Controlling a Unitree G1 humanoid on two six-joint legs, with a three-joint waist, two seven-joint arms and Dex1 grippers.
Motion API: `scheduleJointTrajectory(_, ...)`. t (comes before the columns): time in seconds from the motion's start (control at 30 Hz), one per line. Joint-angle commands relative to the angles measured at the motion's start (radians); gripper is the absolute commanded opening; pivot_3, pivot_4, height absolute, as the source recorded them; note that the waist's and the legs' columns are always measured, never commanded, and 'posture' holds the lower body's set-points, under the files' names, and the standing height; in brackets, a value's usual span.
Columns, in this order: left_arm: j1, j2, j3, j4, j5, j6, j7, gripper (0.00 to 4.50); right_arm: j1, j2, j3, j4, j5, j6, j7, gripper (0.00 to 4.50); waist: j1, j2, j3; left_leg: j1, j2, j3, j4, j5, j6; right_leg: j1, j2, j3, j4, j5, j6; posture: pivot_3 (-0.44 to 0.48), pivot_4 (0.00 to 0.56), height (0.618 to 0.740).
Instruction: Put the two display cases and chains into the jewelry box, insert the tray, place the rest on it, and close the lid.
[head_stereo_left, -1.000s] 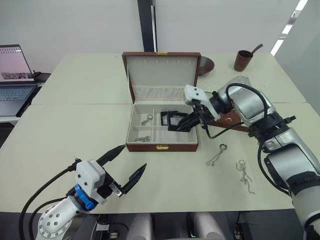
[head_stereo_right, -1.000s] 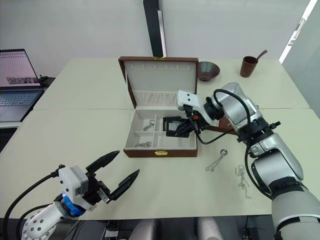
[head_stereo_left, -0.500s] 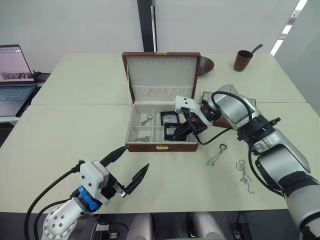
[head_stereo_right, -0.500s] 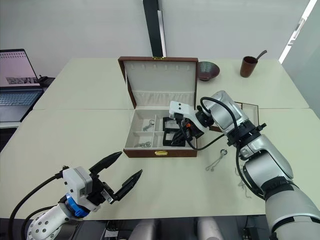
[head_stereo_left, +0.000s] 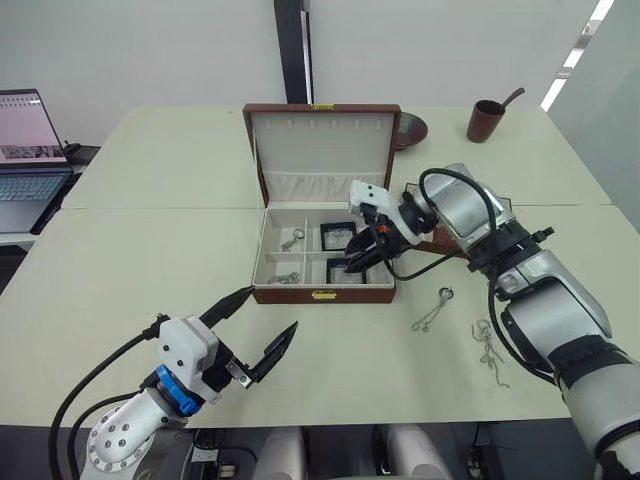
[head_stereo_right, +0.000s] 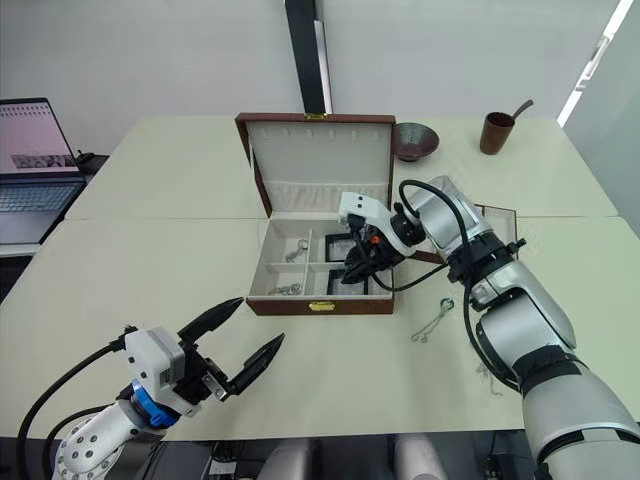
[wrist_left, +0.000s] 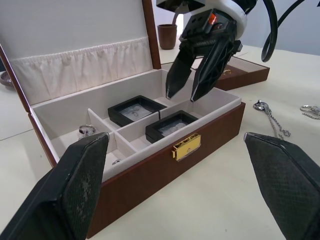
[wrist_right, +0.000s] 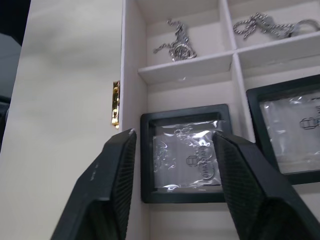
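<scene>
Right wrist view looks down between the right tool's spread, empty fingers at a display case lying flat in the front right compartment of the jewelry box, released, with the tool hovering just above it. A second display case lies in the compartment behind it, and two chains sit in the left compartments. So the lower layer looks filled, and the tray is likely next. That tray rests on the tabletop just behind the right forearm, to the box's right, its long side roughly parallel to the box front; the right arm is much nearer. Loose chains lie on the tabletop right of the box. Left tool hangs open, empty, in front of the box.
</scene>
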Motion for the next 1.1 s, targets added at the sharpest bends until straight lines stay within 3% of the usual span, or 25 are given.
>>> scheduleJointTrajectory(0.03, -0.015, 0.012, 0.035, -0.025, -0.026, 0.009, 0.004, 4.50, -0.029, -0.017, -0.094, -0.036, 0.048, 0.002, -0.008, 3.73, 0.000, 0.000, 0.000, 0.000, 0.000, 0.000, 0.000, 0.000, 0.000, 0.000, 0.000, 0.000, 0.000, 0.000, 0.000, 0.000, 0.150, 0.740)
scheduleJointTrajectory(0.13, -0.030, 0.014, 0.054, -0.019, -0.051, 0.025, 0.001, 4.50, -0.002, -0.052, -0.181, -0.080, 0.101, 0.012, -0.015, 4.47, 0.001, 0.000, 0.000, 0.000, 0.000, 0.000, 0.000, 0.000, 0.000, 0.000, 0.000, -0.001, 0.000, 0.000, 0.000, 0.000, 0.150, 0.740)
scheduleJointTrajectory(0.4, -0.084, 0.050, 0.129, 0.057, -0.097, 0.098, -0.004, 4.50, 0.299, -0.197, -0.465, -0.292, 0.258, -0.080, -0.081, 4.47, 0.005, -0.002, -0.001, -0.001, 0.000, -0.001, 0.000, 0.000, 0.000, 0.001, -0.001, -0.001, -0.001, 0.000, 0.000, 0.000, 0.150, 0.740)
scheduleJointTrajectory(0.5, -0.090, 0.087, 0.197, 0.154, -0.121, 0.106, -0.053, 4.50, 0.462, -0.247, -0.592, -0.379, 0.307, -0.123, -0.136, 4.47, 0.003, -0.002, 0.000, -0.001, -0.001, 0.000, 0.000, 0.000, 0.000, 0.001, 0.000, -0.001, 0.000, 0.000, 0.000, 0.000, 0.150, 0.740)
scheduleJointTrajectory(0.7, -0.159, 0.163, 0.337, 0.380, -0.160, 0.127, -0.109, 4.50, 0.723, -0.404, -0.701, -0.377, 0.276, -0.226, -0.182, 4.47, 0.001, -0.001, 0.000, 0.000, 0.000, 0.000, 0.000, 0.000, 0.000, 0.001, 0.004, -0.001, 0.000, -0.001, -0.001, 0.000, 0.150, 0.740)
scheduleJointTrajectory(1.1, -0.253, 0.240, 0.440, 0.733, -0.102, 0.031, -0.193, 4.50, 0.912, -0.423, -0.911, -0.275, 0.331, -0.330, -0.332, 4.47, -0.002, -0.001, 0.000, 0.001, 0.000, 0.002, 0.000, 0.000, 0.000, 0.001, 0.005, 0.001, 0.000, -0.001, -0.001, 0.000, 0.150, 0.740)
